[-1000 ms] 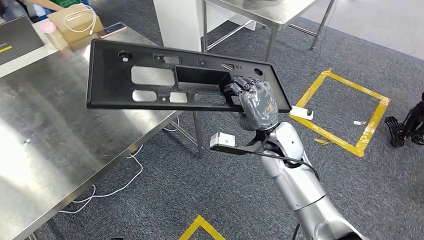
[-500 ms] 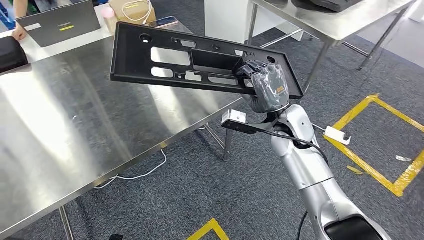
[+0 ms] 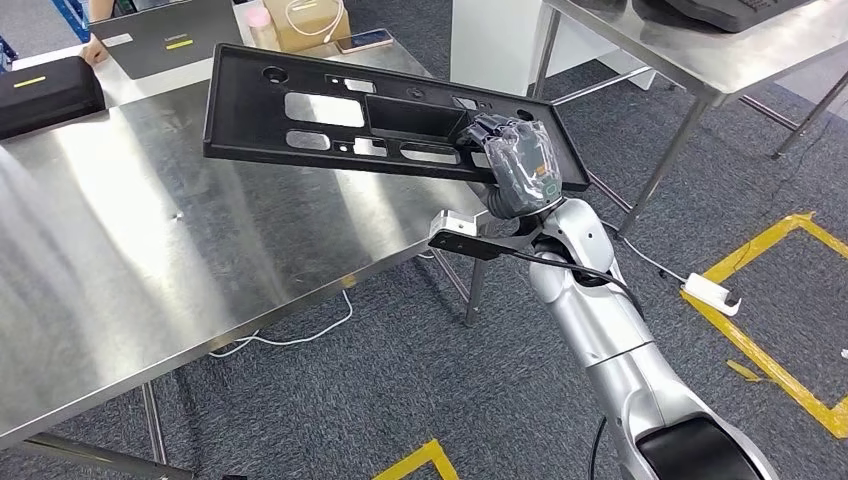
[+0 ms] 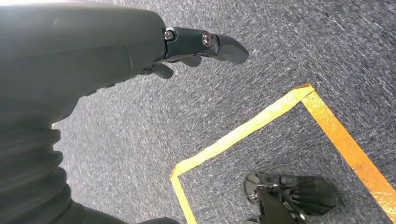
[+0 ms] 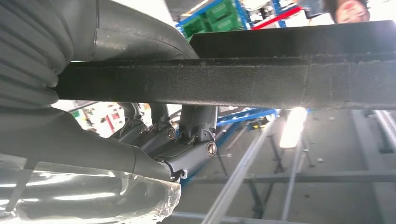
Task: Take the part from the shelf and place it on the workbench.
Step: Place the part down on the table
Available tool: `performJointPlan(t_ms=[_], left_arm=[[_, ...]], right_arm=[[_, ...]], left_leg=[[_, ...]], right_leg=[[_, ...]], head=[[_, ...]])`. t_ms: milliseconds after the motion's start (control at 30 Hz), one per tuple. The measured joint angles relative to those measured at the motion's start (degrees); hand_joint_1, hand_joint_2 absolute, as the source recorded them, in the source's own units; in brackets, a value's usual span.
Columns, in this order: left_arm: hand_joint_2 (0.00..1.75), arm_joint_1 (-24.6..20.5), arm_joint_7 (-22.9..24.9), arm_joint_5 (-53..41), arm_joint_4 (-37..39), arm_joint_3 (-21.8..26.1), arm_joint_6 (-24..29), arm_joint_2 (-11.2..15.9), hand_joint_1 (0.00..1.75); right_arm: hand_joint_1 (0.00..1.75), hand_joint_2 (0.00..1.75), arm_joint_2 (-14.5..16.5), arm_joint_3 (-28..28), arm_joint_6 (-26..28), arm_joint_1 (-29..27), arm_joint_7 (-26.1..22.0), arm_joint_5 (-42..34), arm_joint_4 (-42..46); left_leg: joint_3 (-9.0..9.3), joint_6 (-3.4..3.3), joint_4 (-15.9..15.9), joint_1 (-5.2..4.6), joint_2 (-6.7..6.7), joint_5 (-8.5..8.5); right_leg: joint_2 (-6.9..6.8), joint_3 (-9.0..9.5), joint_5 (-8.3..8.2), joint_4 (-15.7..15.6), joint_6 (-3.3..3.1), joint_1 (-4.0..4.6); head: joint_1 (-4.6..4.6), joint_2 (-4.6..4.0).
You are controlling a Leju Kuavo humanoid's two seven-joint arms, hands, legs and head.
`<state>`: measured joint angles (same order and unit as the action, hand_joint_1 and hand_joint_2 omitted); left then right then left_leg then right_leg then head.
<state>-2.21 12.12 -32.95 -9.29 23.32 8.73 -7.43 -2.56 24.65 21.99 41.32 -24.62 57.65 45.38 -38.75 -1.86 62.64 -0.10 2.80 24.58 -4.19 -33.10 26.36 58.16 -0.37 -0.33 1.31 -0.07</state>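
Part: long flat black plastic panel with rectangular cut-outs (image 3: 330,125) is held in the air above the near corner of the worktop, tilted, its far end over the steel surface; its edge is seen close up as a dark bar (image 5: 224,86) in the right wrist view.
Right hand: grey hand in clear plastic wrap (image 3: 520,165) is clamped on the panel's right end, dark fingers (image 5: 196,121) curled over one face, thumb on the other.
Left hand: dark grey hand (image 4: 93,51) is hung over the carpet, fingers (image 4: 224,46) slightly bent and close together, nothing held.
Worktop: shiny stainless steel worktop (image 3: 130,260) is seen under the panel; no contact between panel and surface.
At and beyond worktop's far edge: grey laptop (image 3: 165,40), black case (image 3: 45,90), cardboard box with white cable (image 3: 305,20) and phone (image 3: 365,41) are laid well apart from the panel.
Floor: grey carpet (image 3: 380,380) with yellow tape lines (image 4: 243,133); white power strip (image 3: 712,295) lies near the tape.
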Motion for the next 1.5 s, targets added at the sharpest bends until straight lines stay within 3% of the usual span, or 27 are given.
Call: performJointPlan(t_ms=[67, 133, 167, 233, 300, 367, 400, 433, 500, 567, 633, 667, 733, 800, 867, 900, 967, 1033, 1100, 1167, 1233, 1300, 1367, 1400, 1433, 1500], left_arm=[[1.75, -0.1, 0.0, -0.2, 0.0, 0.0, 0.0, 0.1, 0.0], [1.75, -0.2, 0.0, -0.5, 0.0, 0.0, 0.0, 0.1, 0.0], [1.75, -0.1, -0.1, -0.7, 0.0, 0.0, 0.1, 0.1, 0.0], [1.75, -0.2, -0.6, -1.3, 0.0, -0.1, 0.0, 0.1, 0.0], [1.75, -0.5, -1.3, -1.8, 0.0, -0.1, -0.2, 0.1, 0.0], [1.75, -0.6, -1.8, -2.1, 0.0, -0.2, -0.2, 0.0, 0.0], [1.75, -0.5, -2.1, -2.4, 0.0, -0.2, -0.3, 0.0, 0.0], [1.75, -0.5, -2.6, -2.8, 0.0, -0.3, -0.5, 0.0, 0.0], [1.75, -0.4, -4.0, -3.2, 0.0, -0.6, -0.8, -0.1, 0.0], [1.75, -0.3, -6.5, -3.0, 0.0, -0.7, -0.1, -0.1, 0.0], [1.75, -0.1, -11.0, -2.6, 0.0, -0.7, 1.3, -0.1, 0.0], [1.75, 0.0, -13.8, -2.3, 0.0, -0.6, 2.1, -0.1, 0.0], [1.75, 0.1, -19.2, -1.8, 0.0, -0.6, 3.7, 0.0, 0.0], [1.75, -0.1, -22.4, -1.1, 0.0, -0.4, 3.9, 0.1, 0.0], [1.75, -0.2, -26.1, -0.2, 0.0, -0.1, 2.8, 0.1, 0.0], [1.75, -0.3, -28.8, 0.5, -0.1, 0.0, 2.3, 0.1, 0.0], [1.75, -0.9, -34.4, 1.8, -0.3, 0.6, 2.7, 0.0, 0.0], [1.75, -1.9, -38.8, 2.8, -0.7, 1.4, 3.3, -0.1, 0.0], [1.75, -2.8, -41.6, 3.0, -1.0, 1.8, 3.1, -0.1, 0.0], [1.75, -3.2, -42.6, 3.0, -1.1, 2.1, 2.7, -0.1, 0.0], [1.75, -3.3, -42.9, 3.0, -1.2, 2.5, 2.6, -0.1, 0.0], [1.75, -3.6, -43.1, 3.0, -1.4, 2.8, 2.8, 0.0, 0.0], [1.75, -3.8, -43.9, 3.3, -1.4, 2.9, 3.6, -0.2, 0.0], [1.75, -3.8, -44.3, 3.7, -1.4, 3.0, 4.0, -0.3, 0.0], [1.75, -3.9, -44.5, 4.1, -1.4, 3.2, 4.3, -0.4, 0.0], [1.75, -3.9, -43.9, 4.7, -1.4, 3.8, 3.9, -0.4, 0.0]], right_arm=[[1.75, 1.75, 0.1, 0.0, -0.2, 0.5, -0.2, 0.3, -0.2], [1.75, 1.75, 0.5, 0.1, -0.5, 1.0, -0.6, 0.7, -0.5], [1.75, 1.75, 0.7, 0.2, -0.6, 1.3, -0.8, 0.7, -0.6], [1.75, 1.75, 0.9, 0.2, -0.7, 2.1, -1.5, -0.1, -1.2], [1.75, 1.75, 0.7, 0.1, -0.6, 2.8, -1.9, -1.0, -2.4], [1.75, 1.75, 0.2, -0.2, -0.5, 3.1, -1.8, -1.3, -3.8], [1.75, 1.75, 0.0, -0.4, -0.3, 3.2, -1.7, -1.3, -4.5], [1.75, 1.75, -0.3, -0.7, -0.2, 3.5, -1.6, -1.3, -5.2], [1.75, 1.75, -0.7, -1.2, 0.4, 4.6, -1.5, -0.9, -6.6], [1.75, 1.75, -1.0, -1.5, 1.0, 5.5, -1.3, -0.1, -8.1], [1.75, 1.75, -1.1, -1.6, 1.2, 6.1, -0.9, 0.8, -9.2], [1.75, 1.75, -1.2, -1.7, 1.2, 6.4, -0.7, 1.0, -9.6], [1.75, 1.75, -1.3, -2.1, 1.2, 6.9, -0.5, 1.2, -10.3], [1.75, 1.75, -1.5, -2.6, 1.2, 7.3, -0.3, 1.4, -11.0], [1.75, 1.75, -1.8, -2.9, 1.2, 7.4, 0.4, 2.1, -11.8], [1.75, 1.75, -2.0, -3.0, 1.2, 7.5, 1.0, 2.7, -12.2], [1.75, 1.75, -2.3, -3.3, 1.2, 7.9, 2.1, 3.9, -12.9], [1.75, 1.75, -2.8, -3.7, 1.2, 8.7, 2.9, 4.9, -13.7], [1.75, 1.75, -3.2, -4.1, 1.2, 9.7, 3.1, 5.3, -14.6], [1.75, 1.75, -3.3, -4.5, 1.2, 10.4, 3.2, 5.5, -15.2], [1.75, 1.75, -3.5, -4.7, 1.2, 10.8, 3.3, 5.6, -15.6], [1.75, 1.75, -3.9, -4.8, 1.1, 10.9, 3.3, 5.7, -16.1], [1.75, 1.75, -4.2, -4.9, 0.8, 10.7, 3.3, 5.5, -16.8], [1.75, 1.75, -4.3, -5.1, 0.6, 10.7, 3.3, 5.4, -17.2], [1.75, 1.75, -4.3, -5.3, 0.3, 10.7, 3.4, 5.4, -17.5], [1.75, 1.75, -4.3, -5.7, -0.2, 11.3, 3.8, 5.8, -18.0]], left_leg=[[1.95, -0.8, -3.8, -0.72, 1.58, -0.75], [1.97, -1.11, -4.2, -0.89, 0.41, -0.68], [2.22, -1.31, -4.6, -0.73, -0.22, -0.86], [2.8, -1.74, -5.3, -0.22, -1.51, -1.27], [2.97, -2.0, -5.4, 0.09, -3.12, -1.41], [2.99, -2.06, -5.3, 0.13, -5.01, -1.41], [3.01, -2.04, -5.3, 0.15, -5.96, -1.41], [3.05, -1.98, -5.2, 0.18, -6.86, -1.38], [3.01, -1.64, -5.0, 0.12, -8.43, -1.19], [2.76, -1.13, -4.7, 0.05, -9.49, -1.01], [2.49, -0.54, -4.7, 0.25, -10.26, -0.98], [2.31, -0.21, -4.5, 0.37, -9.98, -0.81], [1.06, 0.58, -2.0, 0.38, -7.3, 0.74], [-2.21, 1.23, 4.7, 0.55, -4.05, 3.9], [-5.8, 1.64, 11.0, 0.98, -3.1, 5.71], [-6.46, 1.74, 11.6, 1.13, -2.94, 5.15], [-4.2, 1.64, 6.0, 1.25, -1.96, 1.23], [-0.61, 1.2, -1.4, 0.8, 0.43, -1.79], [0.54, 0.62, -4.1, 0.21, 1.29, -2.07], [0.64, -0.14, -4.5, 0.11, -0.08, -2.1], [1.07, -1.08, -5.0, 0.25, -1.34, -2.33], [1.3, -1.76, -5.1, 0.39, -2.66, -2.4], [1.33, -1.97, -5.1, 0.43, -4.45, -2.34], [1.36, -2.0, -5.1, 0.42, -5.41, -2.31], [1.42, -1.99, -5.0, 0.42, -6.38, -2.3], [1.53, -1.81, -5.0, 0.42, -7.79, -2.2]], right_leg=[[-1.04, 0.26, 0.33, 0.0, 0.38, 0.36], [-2.19, 0.57, 0.59, -0.3, 0.89, 0.63], [-2.08, 0.5, 0.87, 0.0, 1.14, 0.69], [0.19, -0.83, 2.57, 3.3, 1.25, 0.69], [2.99, -4.4, 5.52, 10.6, 0.98, 0.34], [3.8, -7.54, 7.02, 16.1, 1.27, 0.07], [3.93, -7.8, 6.38, 15.9, 1.75, -0.08], [4.14, -6.92, 4.81, 13.2, 2.36, -0.29], [5.62, -3.54, 0.88, 4.9, 3.39, -0.84], [6.58, -1.5, -0.97, 0.2, 3.33, -1.08], [5.87, -1.23, -1.05, -0.3, 2.58, -0.97], [5.46, -1.1, -1.09, -0.4, 2.22, -1.03], [4.55, -0.68, -1.12, -0.8, 1.37, -1.28], [3.56, -0.19, -0.84, -0.9, 0.69, -1.22], [2.46, 0.2, -0.49, -0.9, 0.35, -1.12], [1.91, 0.38, -0.31, -0.9, 0.33, -1.11], [0.77, 0.87, 0.13, -0.8, 0.61, -1.11], [-0.38, 1.34, 0.64, -0.8, 1.17, -0.68], [-1.51, 1.53, 1.05, -0.9, 1.79, -0.08], [-2.44, 1.66, 1.46, -1.0, 2.42, 0.27], [-0.65, 0.97, 2.84, 1.1, 2.56, 0.21], [2.51, -2.2, 5.68, 7.8, 2.04, -0.12], [3.78, -6.6, 7.95, 15.3, 2.04, -0.25], [3.94, -7.73, 7.81, 16.5, 2.4, -0.27], [4.09, -7.92, 6.79, 15.7, 2.93, -0.32], [4.62, -5.24, 2.69, 8.2, 4.04, -0.65]], head=[[-0.03, 0.0], [-0.05, 0.0], [-0.06, 0.0], [-0.13, 0.0], [-0.28, 0.0], [-0.48, 0.01], [-0.59, 0.01], [-0.63, 0.01], [-0.72, 0.02], [-0.74, 0.01], [-0.78, 0.01], [-0.76, 0.02], [-0.45, 0.01], [-0.12, 0.0], [-0.11, 0.01], [-0.09, 0.01], [-0.09, 0.01], [-0.05, 0.01], [-0.16, 0.02], [-0.3, 0.02], [-0.29, 0.02], [-0.52, 0.02], [-0.77, 0.02], [-0.79, 0.02], [-0.8, 0.02], [-0.84, 0.02]])
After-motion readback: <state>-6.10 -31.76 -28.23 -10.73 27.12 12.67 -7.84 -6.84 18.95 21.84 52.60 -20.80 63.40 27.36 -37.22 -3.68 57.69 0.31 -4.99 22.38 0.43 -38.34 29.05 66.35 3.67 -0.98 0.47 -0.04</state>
